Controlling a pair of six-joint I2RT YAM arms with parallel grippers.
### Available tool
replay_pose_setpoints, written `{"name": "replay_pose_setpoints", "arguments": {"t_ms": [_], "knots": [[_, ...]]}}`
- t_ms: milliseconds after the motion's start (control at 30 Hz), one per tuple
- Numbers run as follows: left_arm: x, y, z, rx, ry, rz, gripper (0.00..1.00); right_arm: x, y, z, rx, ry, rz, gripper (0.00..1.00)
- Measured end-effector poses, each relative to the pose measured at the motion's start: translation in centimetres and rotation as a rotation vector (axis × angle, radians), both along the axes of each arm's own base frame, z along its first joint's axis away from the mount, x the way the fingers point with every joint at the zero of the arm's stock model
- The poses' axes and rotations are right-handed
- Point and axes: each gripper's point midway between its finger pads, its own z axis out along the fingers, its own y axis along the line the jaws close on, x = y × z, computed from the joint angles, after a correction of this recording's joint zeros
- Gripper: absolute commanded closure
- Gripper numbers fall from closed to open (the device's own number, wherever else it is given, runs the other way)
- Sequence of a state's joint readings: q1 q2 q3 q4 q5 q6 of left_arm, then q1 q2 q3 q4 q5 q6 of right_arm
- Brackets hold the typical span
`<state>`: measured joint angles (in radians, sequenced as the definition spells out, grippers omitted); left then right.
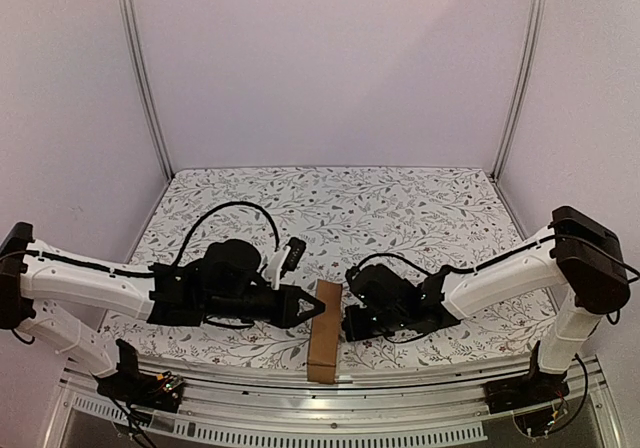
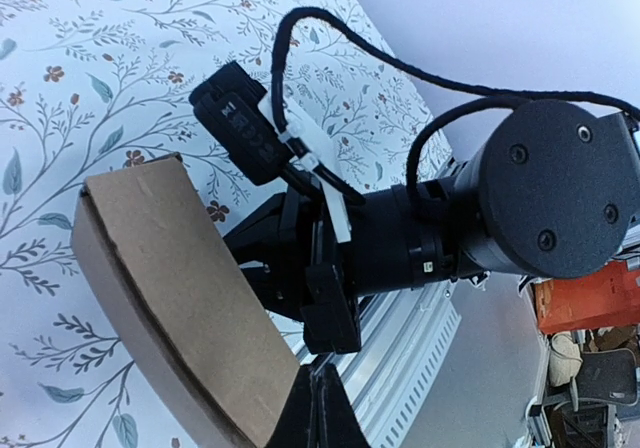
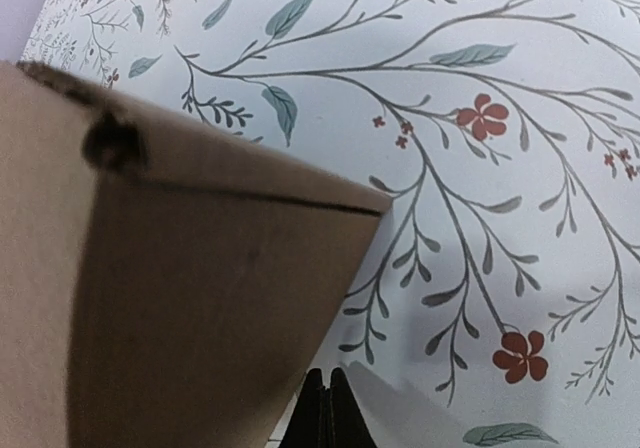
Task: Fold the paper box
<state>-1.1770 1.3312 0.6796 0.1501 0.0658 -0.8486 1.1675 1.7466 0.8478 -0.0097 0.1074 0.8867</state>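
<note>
At the near edge of the desk, about in the middle, the paper box (image 1: 323, 333) is already a small brown oblong carton and not a flat sheet. In the top view its near end reaches the metal rail (image 1: 420, 396) that runs along this edge; I cannot tell if it hangs over the edge or only stands close to it.

The left gripper (image 1: 316, 308) points at the left side of the carton, with its tip at the cardboard. Its two fingers are pressed together with nothing between them. The right gripper (image 1: 349, 324) is at the opposite side, a little nearer to the rail, and its fingers are also clenched on nothing. So the carton sits between two closed tips and neither of them grasps it.

Beyond them the floral cover (image 1: 400, 208) goes on to the far edge of the desk, with nothing else on it.

I judge the folding to be in a late step, such as pressing the walls or a flap into shape. The dangers come from the pushing. The two tips are not exactly opposite, so the carton may turn instead of folding. It may also slide off the near edge onto the rail. A narrow closed tip can dent the thin wall, which already looks bowed in the left wrist view.
</note>
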Motion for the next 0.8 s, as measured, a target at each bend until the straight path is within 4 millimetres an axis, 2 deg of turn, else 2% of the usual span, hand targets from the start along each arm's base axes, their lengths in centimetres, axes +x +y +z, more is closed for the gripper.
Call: {"name": "replay_pose_setpoints", "arguments": {"t_ms": [167, 433, 567, 800], "knots": [[0.1, 0.2, -0.1, 0.01, -0.011, 0.004, 1.0, 1.4, 0.8, -0.1, -0.001, -0.008, 0.013, 1.0], [0.3, 1.4, -0.2, 0.057, -0.044, 0.013, 1.0, 1.7, -1.0, 0.0, -0.101, -0.033, 0.037, 1.0], [0.3, 2.0, 0.4, 0.088, -0.081, -0.001, 1.0, 1.9, -1.9, 3.2, -0.108, -0.088, 0.051, 1.0], [-2.0, 1.2, 1.4, 0.059, -0.081, -0.161, 1.0, 2.3, -1.7, 11.8, 0.021, -0.235, 0.091, 1.0]]}}
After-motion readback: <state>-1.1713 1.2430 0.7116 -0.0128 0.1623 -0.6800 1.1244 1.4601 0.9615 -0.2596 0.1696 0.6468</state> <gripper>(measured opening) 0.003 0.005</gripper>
